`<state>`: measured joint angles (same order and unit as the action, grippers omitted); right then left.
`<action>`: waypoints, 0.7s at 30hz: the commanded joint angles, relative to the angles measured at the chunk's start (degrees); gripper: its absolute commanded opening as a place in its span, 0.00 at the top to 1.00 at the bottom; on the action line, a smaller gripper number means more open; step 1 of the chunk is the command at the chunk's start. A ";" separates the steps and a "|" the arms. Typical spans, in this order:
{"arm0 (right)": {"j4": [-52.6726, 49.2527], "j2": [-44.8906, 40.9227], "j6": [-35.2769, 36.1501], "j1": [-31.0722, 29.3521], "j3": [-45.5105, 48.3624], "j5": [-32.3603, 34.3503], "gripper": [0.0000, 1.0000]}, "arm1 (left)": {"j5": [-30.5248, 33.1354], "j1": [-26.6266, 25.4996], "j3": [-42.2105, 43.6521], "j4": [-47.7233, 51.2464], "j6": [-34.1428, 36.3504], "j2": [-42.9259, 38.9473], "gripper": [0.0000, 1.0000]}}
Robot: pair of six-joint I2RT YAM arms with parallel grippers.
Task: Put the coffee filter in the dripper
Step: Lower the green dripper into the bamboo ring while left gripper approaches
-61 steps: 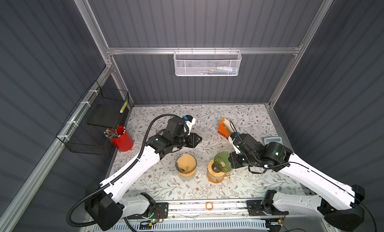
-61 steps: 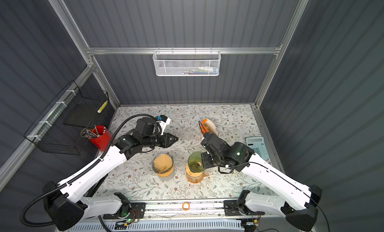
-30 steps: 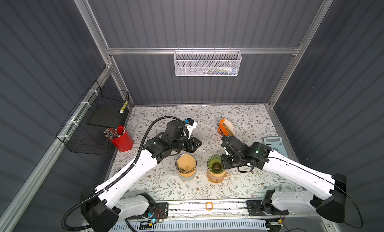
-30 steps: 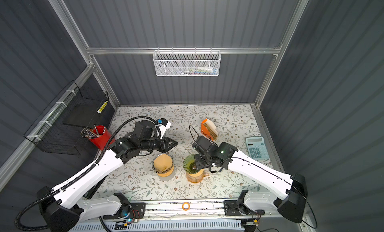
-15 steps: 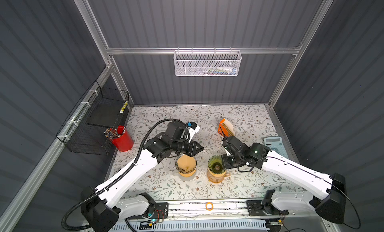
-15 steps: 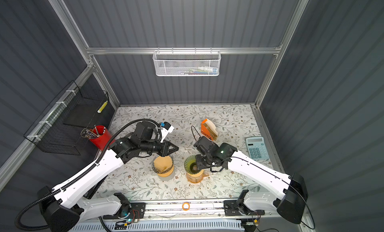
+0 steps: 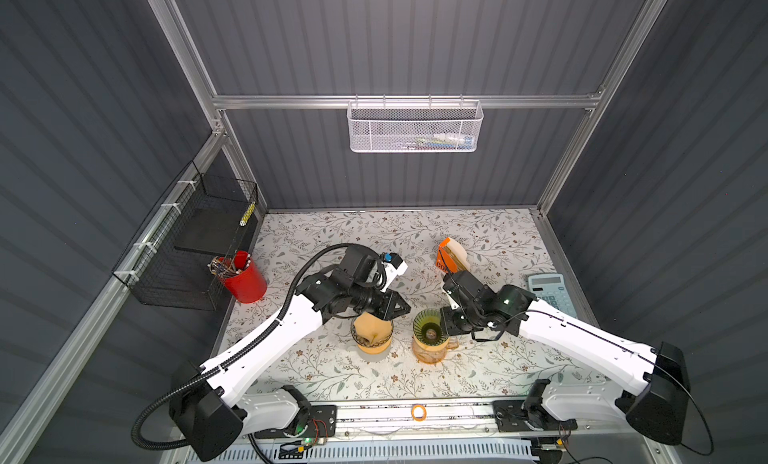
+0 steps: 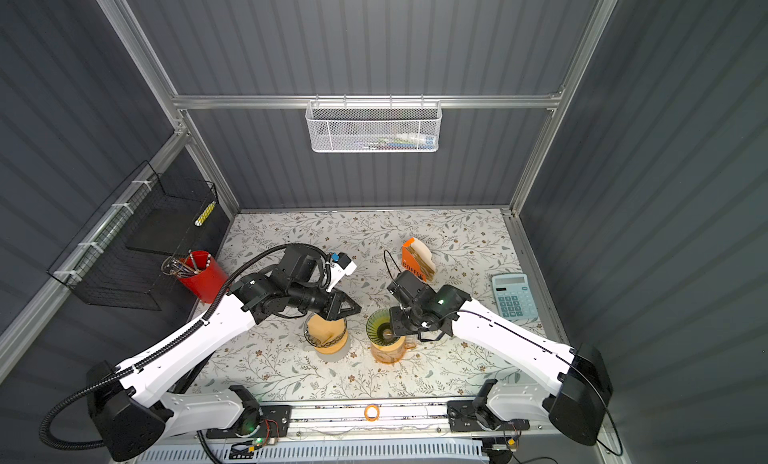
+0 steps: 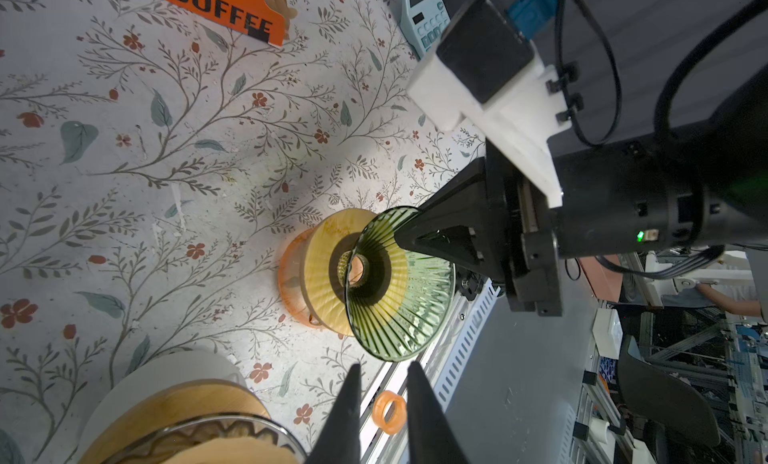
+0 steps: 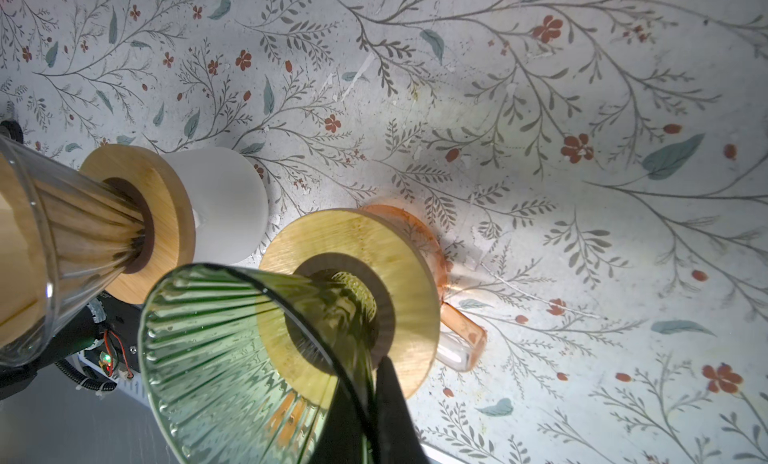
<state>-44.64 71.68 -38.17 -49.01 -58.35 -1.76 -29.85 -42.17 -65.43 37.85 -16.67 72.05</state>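
Top views: left gripper (image 7: 395, 312) has dropped over the clear dripper (image 7: 354, 335). Paper filter (image 7: 370, 327) sits inside it. Green dripper (image 8: 374, 323) at its 3 o'clock is now level on the mug (image 8: 388, 354).
Left wrist: fingers (image 9: 345, 420) barely apart, empty.
Right wrist: right gripper (image 10: 365, 374) pinches the ribbed glass rim. Likely to seat the green dripper on the mug.

Inventory by count.
- Arms: 2, left arm (image 7: 270, 341) and right arm (image 7: 582, 337).
- Grippers: 2, left gripper (image 9: 384, 364) and right gripper (image 10: 368, 370).
- Drippers: 2, clear dripper (image 10: 83, 233) and green dripper (image 9: 399, 291).
- Wooden collars: 2, clear dripper's collar (image 10: 166, 200) and green dripper's collar (image 10: 374, 242).
- Vessels: 2, white cup (image 10: 228, 200) and orange glass mug (image 7: 432, 354).
- Coffee filter (image 7: 369, 325) in a dripper: 1.
- Orange filter holder (image 8: 411, 260): 1. The filters stacked in it can't be counted.
- Calculator (image 8: 513, 296): 1.
- Red pen cup (image 7: 245, 281): 1.
- Baskets: 2, black wire basket (image 7: 178, 275) and white mesh basket (image 7: 415, 129).
- Orange ring (image 7: 418, 412): 1.
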 commanded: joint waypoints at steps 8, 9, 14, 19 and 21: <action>-0.30 0.61 -0.03 0.40 2.26 0.22 1.00 | -1.76 -3.99 -2.21 2.67 1.79 4.42 0.78; -0.37 0.57 -0.06 0.41 2.36 0.09 1.00 | -1.43 -4.48 -2.32 2.97 1.90 4.86 0.79; -0.80 0.66 -0.33 0.41 2.62 0.35 1.00 | -0.53 -5.34 -1.79 2.99 1.71 5.40 0.80; -0.86 0.90 -0.32 0.41 2.71 0.27 1.00 | 1.15 -5.33 -0.49 1.74 1.24 5.70 0.83; -1.00 1.22 -0.32 0.47 2.64 0.28 1.00 | 1.92 -5.32 -0.46 1.38 1.13 6.28 0.83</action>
<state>-42.83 71.66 -38.54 -48.73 -57.43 -2.35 -29.08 -47.33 -65.73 39.38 -16.43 77.65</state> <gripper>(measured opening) 0.069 0.174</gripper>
